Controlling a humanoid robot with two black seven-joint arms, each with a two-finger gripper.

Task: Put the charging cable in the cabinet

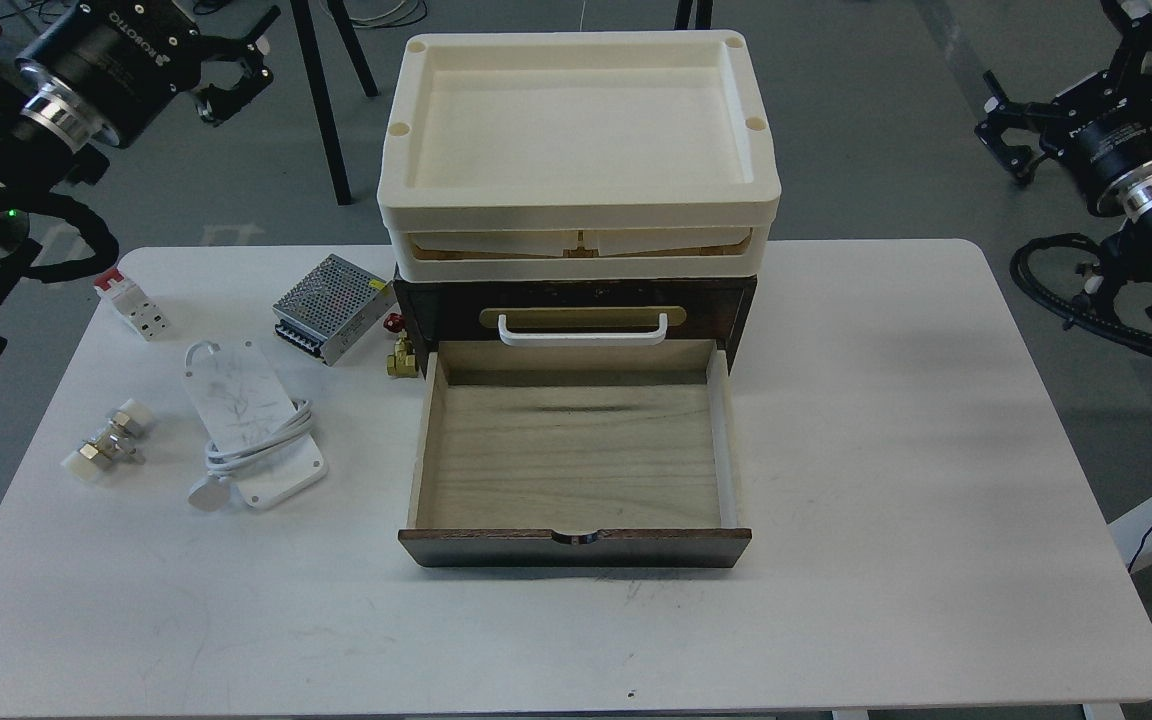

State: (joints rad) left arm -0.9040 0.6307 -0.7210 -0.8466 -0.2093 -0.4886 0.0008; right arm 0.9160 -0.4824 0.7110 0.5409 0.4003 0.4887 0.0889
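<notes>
Left fingers (236, 75) hang raised off the far-left edge of the white bench (936, 450), spread fully and holding nothing. Right fingers (1004, 125) hang off the far-right edge, also empty; they appear parted, though they are dark and seen at an angle.

The charging cable (251, 425), a white cord wrapped about a flat white rounded-rectangle plate with grey scuffs and ending in a round white plug, lies flat on the bench, well below the left fingers and towards the robot. It is well apart from the right fingers, across the bench from them.

The cabinet (576, 310), a dark brown wooden box, sits mid-bench between the two sets of fingers. Its pale-wood drawer (576, 450) is pulled out and looks empty.

Assessment: the item looks light. The plate looks stiff, the cord soft and liable to slip loose. Grasp across the plate's narrow width at the wrapped waist, pinning cord and plate together. The plate lies flush, so edge access is tight.
</notes>
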